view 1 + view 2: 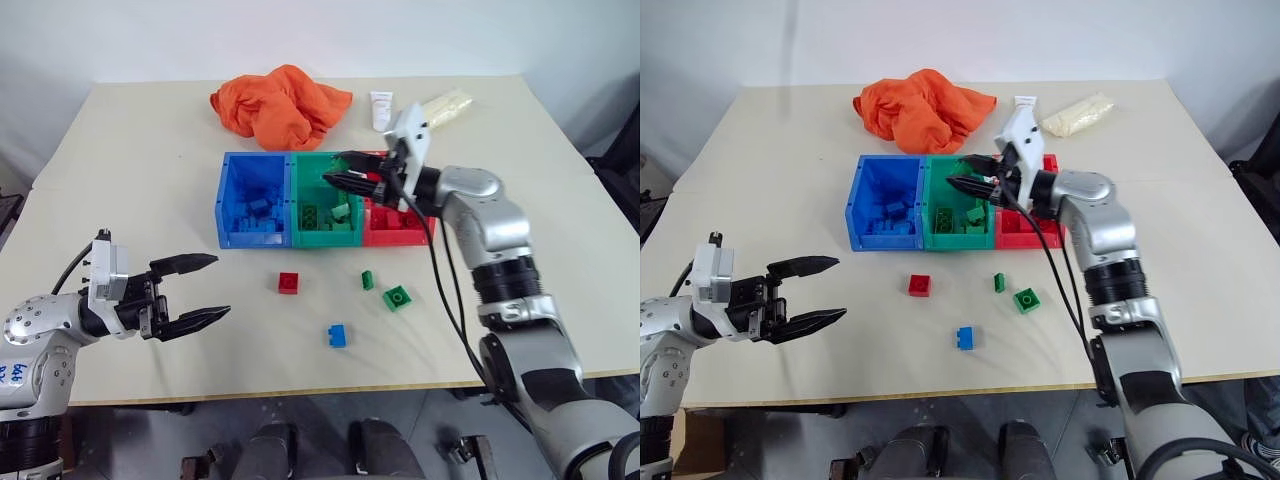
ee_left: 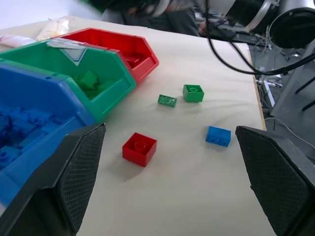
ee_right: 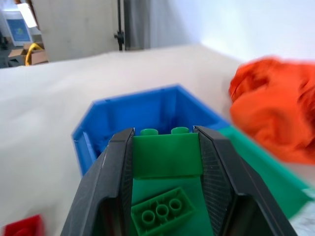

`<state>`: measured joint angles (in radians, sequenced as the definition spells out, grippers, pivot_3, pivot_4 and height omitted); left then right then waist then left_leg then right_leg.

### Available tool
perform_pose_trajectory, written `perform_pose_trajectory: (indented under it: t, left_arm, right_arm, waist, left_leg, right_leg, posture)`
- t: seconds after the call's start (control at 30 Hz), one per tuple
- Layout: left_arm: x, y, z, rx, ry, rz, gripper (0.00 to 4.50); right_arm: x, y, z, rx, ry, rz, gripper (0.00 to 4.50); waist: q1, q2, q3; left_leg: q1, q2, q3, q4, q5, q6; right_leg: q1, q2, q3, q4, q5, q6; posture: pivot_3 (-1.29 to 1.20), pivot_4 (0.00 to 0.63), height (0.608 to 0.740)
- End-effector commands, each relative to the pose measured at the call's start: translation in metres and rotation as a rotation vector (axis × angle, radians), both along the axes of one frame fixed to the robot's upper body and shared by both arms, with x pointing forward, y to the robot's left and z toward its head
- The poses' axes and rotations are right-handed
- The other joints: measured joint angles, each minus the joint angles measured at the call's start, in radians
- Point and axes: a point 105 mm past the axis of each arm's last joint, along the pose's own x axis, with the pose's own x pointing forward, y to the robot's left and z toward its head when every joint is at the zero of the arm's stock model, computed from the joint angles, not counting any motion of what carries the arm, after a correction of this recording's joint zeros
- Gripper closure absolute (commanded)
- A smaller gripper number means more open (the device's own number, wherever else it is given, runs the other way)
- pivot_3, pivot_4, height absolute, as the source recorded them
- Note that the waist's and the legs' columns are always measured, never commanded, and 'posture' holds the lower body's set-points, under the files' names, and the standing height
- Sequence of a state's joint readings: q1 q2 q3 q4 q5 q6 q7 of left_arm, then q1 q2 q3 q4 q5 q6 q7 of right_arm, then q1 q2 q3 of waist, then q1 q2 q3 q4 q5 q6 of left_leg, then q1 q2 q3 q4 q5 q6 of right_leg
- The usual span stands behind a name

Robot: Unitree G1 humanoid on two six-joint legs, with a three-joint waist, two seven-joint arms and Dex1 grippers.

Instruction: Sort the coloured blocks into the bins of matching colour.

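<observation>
My right gripper [image 1: 332, 168] hovers over the green bin [image 1: 325, 238], shut on a green block [image 3: 167, 155] that sits between its fingers. Green bricks [image 3: 157, 214] lie in that bin below it. The blue bin [image 1: 228, 200] joins it on the left and the red bin [image 1: 395, 236] on the right. On the table in front of the bins lie a red block [image 1: 289, 283], two green blocks [image 1: 367, 280] [image 1: 396, 297] and a blue block [image 1: 337, 336]. My left gripper [image 1: 220, 287] stands open and holds nothing, at the table's front left, well left of the red block.
An orange cloth [image 1: 280, 105] lies bunched behind the bins. A white tube [image 1: 381, 108] and a pale yellow bag [image 1: 445, 105] lie at the back right. Several blue bricks fill the blue bin. My right arm's cable hangs over the red bin.
</observation>
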<state>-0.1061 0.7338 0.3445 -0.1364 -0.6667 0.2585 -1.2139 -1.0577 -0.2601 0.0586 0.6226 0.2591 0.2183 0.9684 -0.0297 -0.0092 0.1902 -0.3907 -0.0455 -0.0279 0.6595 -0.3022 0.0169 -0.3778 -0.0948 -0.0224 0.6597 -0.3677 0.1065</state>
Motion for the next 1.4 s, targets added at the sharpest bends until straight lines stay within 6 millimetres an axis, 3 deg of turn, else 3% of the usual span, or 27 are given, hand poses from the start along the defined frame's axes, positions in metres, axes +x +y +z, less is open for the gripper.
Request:
perform_pose_trajectory:
  t: [0.03, 0.23, 0.3, 0.4, 0.57, 0.77, 0.9, 1.1, 1.23, 1.4]
  left_arm:
    - [-0.001, -0.003, 0.003, 0.001, -0.033, -0.004, 0.00]
    - [0.000, -0.004, 0.003, -0.005, -0.046, 0.004, 0.00]
    - [0.001, -0.005, 0.003, -0.008, -0.046, 0.002, 0.00]
    - [0.003, -0.006, 0.003, -0.012, -0.048, -0.005, 0.00]
    - [0.008, -0.007, 0.001, -0.006, -0.044, -0.027, 0.00]
    - [0.014, -0.004, 0.000, 0.003, -0.036, -0.035, 0.00]
    - [0.013, -0.002, -0.001, 0.003, -0.036, -0.027, 0.00]
    - [0.012, 0.004, -0.001, 0.016, -0.053, -0.010, 0.00]
    - [0.011, 0.005, 0.000, 0.019, -0.051, -0.009, 0.00]
    - [0.008, 0.005, 0.001, 0.018, -0.050, -0.007, 0.00]
  right_arm:
    - [0.011, 0.007, 0.012, 0.014, -0.058, -0.030, 2.31]
    - [0.015, 0.006, 0.019, 0.008, -0.104, -0.029, 0.41]
    - [0.012, 0.003, 0.020, -0.006, -0.130, -0.010, 0.03]
    - [0.005, -0.004, 0.020, -0.031, -0.170, 0.021, 0.03]
    - [-0.017, -0.033, 0.014, -0.100, -0.223, 0.068, 0.03]
    - [-0.072, -0.103, -0.007, -0.245, -0.143, 0.120, 0.03]
    - [-0.095, -0.155, -0.021, -0.326, -0.034, 0.002, 0.03]
    - [-0.122, -0.211, -0.050, -0.481, 0.109, -0.137, 0.03]
    - [-0.130, -0.212, -0.055, -0.507, 0.127, -0.129, 0.03]
    - [-0.125, -0.171, -0.067, -0.515, 0.130, -0.009, 0.03]
  waist:
    - [-0.006, 0.000, 0.000]
    - [-0.011, 0.000, 0.000]
    - [-0.014, 0.000, 0.000]
    - [-0.016, 0.000, 0.000]
    - [-0.003, 0.000, 0.000]
    - [0.009, 0.000, 0.000]
    - [0.004, 0.000, 0.000]
    - [0.004, 0.001, 0.000]
    - [0.002, 0.001, 0.000]
    - [0.001, 0.001, 0.000]
  left_leg:
    - [0.000, 0.000, 0.000, 0.000, 0.000, 0.000]
    - [0.000, 0.001, 0.000, 0.000, 0.000, -0.001]
    - [0.000, 0.001, 0.000, 0.000, 0.001, -0.001]
    - [0.000, 0.002, 0.000, 0.000, 0.001, -0.001]
    - [0.000, 0.001, -0.001, 0.001, 0.001, -0.001]
    - [-0.002, 0.001, -0.002, 0.001, 0.000, -0.001]
    - [-0.002, 0.002, -0.001, 0.001, 0.000, 0.000]
    - [0.001, 0.003, 0.001, 0.000, 0.000, -0.001]
    - [0.001, 0.003, 0.003, 0.001, 0.001, 0.000]
    - [0.001, 0.004, 0.003, 0.001, 0.001, 0.000]
  right_leg:
    - [0.000, 0.000, 0.000, 0.000, 0.000, 0.000]
    - [0.000, 0.001, -0.002, 0.000, 0.000, 0.000]
    - [0.000, 0.001, -0.002, 0.000, 0.000, 0.000]
    - [0.000, 0.001, -0.002, 0.001, 0.000, 0.000]
    - [0.000, 0.001, -0.002, 0.000, 0.000, 0.000]
    - [0.001, 0.000, -0.003, -0.002, 0.000, 0.000]
    - [0.002, 0.001, -0.003, -0.005, 0.000, 0.000]
    - [0.003, 0.001, -0.001, -0.007, 0.000, 0.000]
    - [0.003, 0.001, 0.000, -0.007, 0.000, 0.000]
    - [0.003, 0.001, 0.001, -0.007, 0.000, 0.000]
  posture:
    - [0.00, 0.150, 0.740]
    - [0.00, 0.150, 0.740]
    - [0.00, 0.150, 0.740]
    - [0.00, 0.150, 0.740]
    - [0.00, 0.150, 0.740]
    - [0.00, 0.150, 0.740]
    - [0.00, 0.150, 0.740]
    - [0.00, 0.150, 0.740]
    - [0.00, 0.150, 0.740]
    - [0.00, 0.150, 0.740]
